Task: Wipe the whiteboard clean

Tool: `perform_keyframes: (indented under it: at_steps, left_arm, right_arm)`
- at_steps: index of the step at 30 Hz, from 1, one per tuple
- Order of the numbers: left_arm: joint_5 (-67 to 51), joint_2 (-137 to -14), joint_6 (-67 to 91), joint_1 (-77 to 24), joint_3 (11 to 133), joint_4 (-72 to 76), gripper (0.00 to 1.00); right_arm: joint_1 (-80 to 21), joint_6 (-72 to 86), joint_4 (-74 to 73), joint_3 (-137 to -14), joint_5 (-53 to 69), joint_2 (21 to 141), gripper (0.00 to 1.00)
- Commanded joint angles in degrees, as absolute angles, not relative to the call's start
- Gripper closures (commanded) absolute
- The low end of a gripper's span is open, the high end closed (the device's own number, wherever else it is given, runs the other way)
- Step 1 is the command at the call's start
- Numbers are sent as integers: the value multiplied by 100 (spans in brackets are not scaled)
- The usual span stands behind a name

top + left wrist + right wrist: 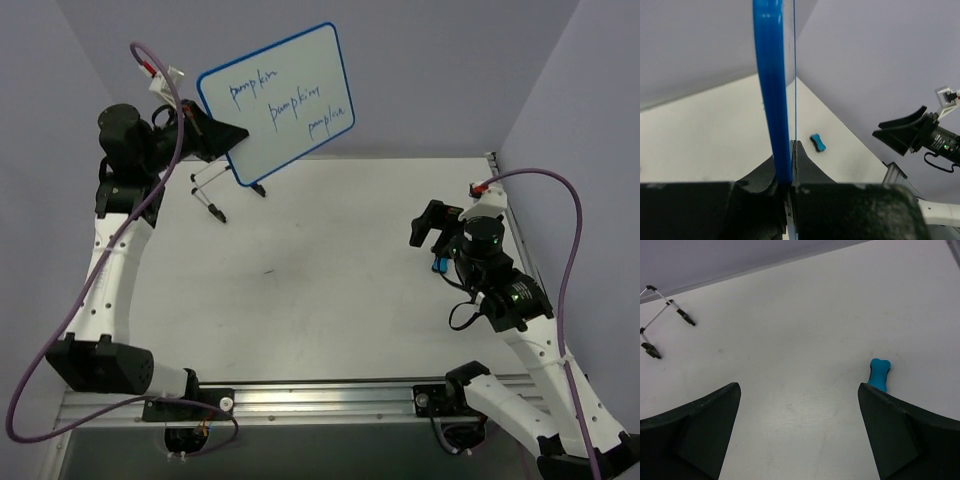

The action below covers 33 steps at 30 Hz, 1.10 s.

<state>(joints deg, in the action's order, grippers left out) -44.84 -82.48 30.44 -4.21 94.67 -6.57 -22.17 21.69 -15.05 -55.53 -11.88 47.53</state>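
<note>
The whiteboard [275,100], white with a blue frame and blue handwritten words, is held up tilted at the back left. My left gripper [230,134] is shut on its lower left edge. In the left wrist view the board's blue edge [771,90] runs up from between my shut gripper [790,152]. My right gripper [428,226] is open and empty above the table at the right. The small blue eraser [879,374] lies on the table just beyond its right finger [900,430]. The eraser also shows in the top view [438,266] and the left wrist view [817,142].
The thin wire easel stand [213,188] stands on the table below the board, and its feet show in the right wrist view [665,320]. Purple walls close in the back and sides. A metal rail [330,395] runs along the near edge.
</note>
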Motion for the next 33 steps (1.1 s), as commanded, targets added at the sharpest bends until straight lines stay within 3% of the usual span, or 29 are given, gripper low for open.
perform_keyframes:
  at_steps: [1,5,12,23,33]
  left_arm:
    - [-3349,-7674,3077,-571,8442,-1667,98]
    - [-2751,-6543,2909,-992,7063,-1881,98]
    - [-2549,-5924,2418,-1503,5654,-2636,98]
    - [-1951,-5564,1679,-2135,5423,-3560,98]
    - [-1793,-5519,1661,-2557,5352,-3507,98]
  right_arm:
    - [-2180,2127,-2116,-5862,-2116,4693,0]
    - [-2057,2092,-2452,-5915,-2206,4930,0]
    - [-1135,1925,-2409,-5871,-1081,5958,1]
    - [-538,2100,-2065,-5774,-1485,7443,2]
    - [140,1802,-1829,-6134,-915,8999,17]
